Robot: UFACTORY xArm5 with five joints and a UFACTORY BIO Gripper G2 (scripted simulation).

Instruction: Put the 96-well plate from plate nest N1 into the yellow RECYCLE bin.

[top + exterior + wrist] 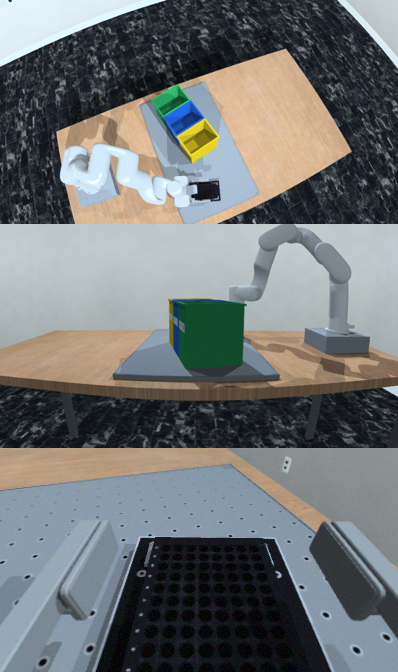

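The gripper (192, 190) (220, 570) is apart from the plate (207, 190) (207, 603), its fingers parted wider than the black plate, with nothing between them. The plate lies in its nest (219, 192) on the grey board (233, 177) (144, 362) (195, 503), near the yellow bin (204, 149) (170, 330) (upright, in a row with the blue bin (181, 122) (175, 335) and the green bin (169, 97) (213, 335), both upright too).

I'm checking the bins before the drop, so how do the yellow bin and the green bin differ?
The yellow bin stands at the row's end nearest the black well plate; the green bin stands at the far end. In the exterior view, the green bin shows a broad side, while the yellow bin is mostly hidden. Both are upright and open-topped.
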